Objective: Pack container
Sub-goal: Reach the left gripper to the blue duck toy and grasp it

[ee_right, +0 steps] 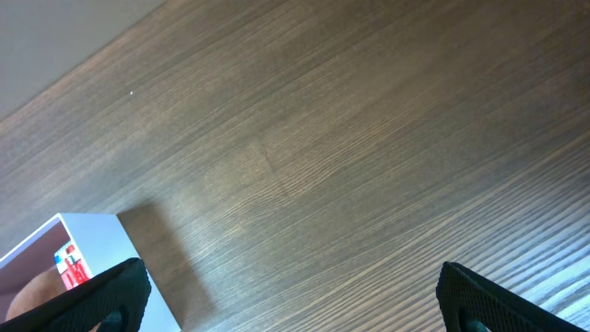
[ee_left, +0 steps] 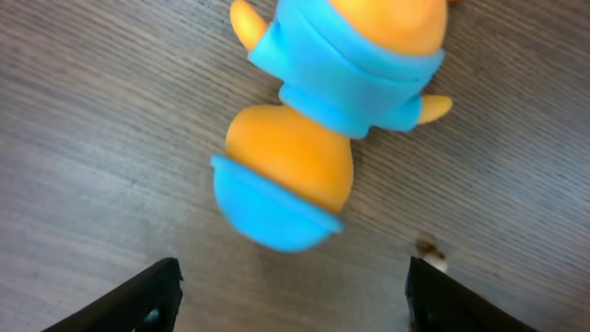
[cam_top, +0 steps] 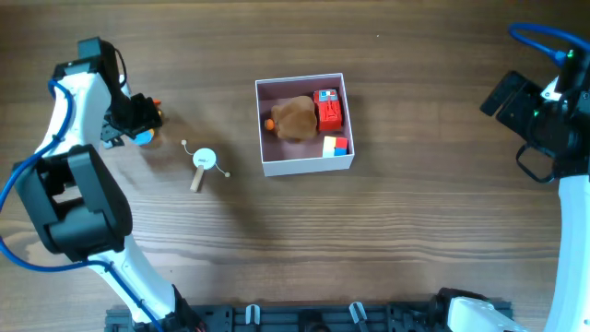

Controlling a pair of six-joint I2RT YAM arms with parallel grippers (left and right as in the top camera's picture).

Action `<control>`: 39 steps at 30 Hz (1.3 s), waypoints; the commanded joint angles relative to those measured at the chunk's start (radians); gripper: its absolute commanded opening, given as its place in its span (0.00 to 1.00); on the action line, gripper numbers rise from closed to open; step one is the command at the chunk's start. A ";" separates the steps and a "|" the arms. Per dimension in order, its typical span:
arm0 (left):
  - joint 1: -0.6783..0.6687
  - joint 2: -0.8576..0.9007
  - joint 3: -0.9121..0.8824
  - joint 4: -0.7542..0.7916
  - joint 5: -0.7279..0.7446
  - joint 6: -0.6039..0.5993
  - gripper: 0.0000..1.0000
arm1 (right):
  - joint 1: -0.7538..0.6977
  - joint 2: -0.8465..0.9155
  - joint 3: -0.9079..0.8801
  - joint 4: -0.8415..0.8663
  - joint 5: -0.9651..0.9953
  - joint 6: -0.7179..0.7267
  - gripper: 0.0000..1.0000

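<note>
The container (cam_top: 305, 167) is a square white box with a pale pink inside, at the table's middle. In it lie a brown plush (cam_top: 294, 118), a red block toy (cam_top: 329, 112) and a small coloured cube (cam_top: 336, 145). Its corner also shows in the right wrist view (ee_right: 83, 242). A blue and orange toy figure (ee_left: 318, 120) lies on the table at the far left (cam_top: 143, 137). My left gripper (ee_left: 290, 295) is open just above it, fingers spread, holding nothing. My right gripper (ee_right: 290, 295) is open and empty over bare wood at the far right.
A small white round tag on a wooden stick (cam_top: 203, 164) lies between the figure and the container. A black rail (cam_top: 304, 318) runs along the table's front edge.
</note>
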 commanded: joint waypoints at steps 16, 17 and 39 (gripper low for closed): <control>0.003 0.016 -0.142 0.206 0.009 0.034 0.67 | -0.001 0.010 0.012 0.000 -0.009 -0.018 1.00; 0.003 0.016 -0.151 0.213 0.008 0.034 0.66 | -0.001 0.010 0.012 0.000 -0.009 -0.018 1.00; -0.008 -0.035 -0.143 0.079 0.009 0.055 0.04 | -0.001 0.010 0.012 0.000 -0.009 -0.017 1.00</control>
